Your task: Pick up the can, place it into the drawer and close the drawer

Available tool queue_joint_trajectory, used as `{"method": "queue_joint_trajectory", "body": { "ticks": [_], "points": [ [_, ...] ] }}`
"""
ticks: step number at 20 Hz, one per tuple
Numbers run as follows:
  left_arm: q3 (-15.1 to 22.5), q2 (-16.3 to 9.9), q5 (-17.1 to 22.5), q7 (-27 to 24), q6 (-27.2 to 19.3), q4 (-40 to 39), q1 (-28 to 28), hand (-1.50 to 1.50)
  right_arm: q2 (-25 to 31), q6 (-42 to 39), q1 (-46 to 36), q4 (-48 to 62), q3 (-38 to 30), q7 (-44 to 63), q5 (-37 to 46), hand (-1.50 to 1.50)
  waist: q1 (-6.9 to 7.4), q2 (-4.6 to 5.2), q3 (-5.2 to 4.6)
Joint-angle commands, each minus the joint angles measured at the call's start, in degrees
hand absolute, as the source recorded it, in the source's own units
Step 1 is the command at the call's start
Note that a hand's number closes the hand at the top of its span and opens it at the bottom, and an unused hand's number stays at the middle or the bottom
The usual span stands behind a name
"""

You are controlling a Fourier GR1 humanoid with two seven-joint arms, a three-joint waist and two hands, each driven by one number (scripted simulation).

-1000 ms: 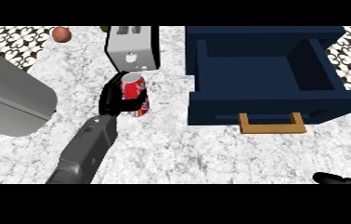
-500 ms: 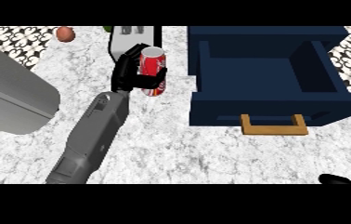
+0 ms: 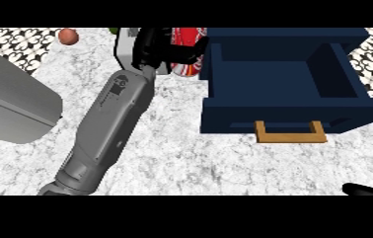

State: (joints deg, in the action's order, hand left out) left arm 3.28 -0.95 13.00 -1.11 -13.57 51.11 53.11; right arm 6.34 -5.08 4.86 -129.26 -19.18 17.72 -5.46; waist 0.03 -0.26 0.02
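Can [image 3: 191,47] in left robot hand [image 3: 157,47] just left of open drawer [image 3: 280,128], toaster [image 3: 130,49] behind hand

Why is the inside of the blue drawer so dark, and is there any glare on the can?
Head view: the drawer is dark blue itself, and its right inner wall looks darker than its floor. The can shows no strong glare, and the left hand curled round it hides part of it. The counter is lit evenly, with hardly any shadow under the arm.
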Motion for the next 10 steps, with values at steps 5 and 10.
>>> {"method": "queue_joint_trajectory", "body": {
  "ticks": [5, 10],
  "points": [
    [-0.5, -0.5, -2.4, 10.1, -3.6, -0.8, 12.7, 1.5, 2.0, -0.7, -0.3, -2.5, -3.3, 3.2, -4.4, -1.5, -1.21, 0.29, 0.0],
    [1.2, 0.2, -2.3, 15.5, -6.4, -0.6, 17.4, 1.5, -2.6, 1.8, -0.2, -0.5, 2.7, -0.7, 3.6, -1.5, -0.53, 0.23, 0.0]
  ]
}}
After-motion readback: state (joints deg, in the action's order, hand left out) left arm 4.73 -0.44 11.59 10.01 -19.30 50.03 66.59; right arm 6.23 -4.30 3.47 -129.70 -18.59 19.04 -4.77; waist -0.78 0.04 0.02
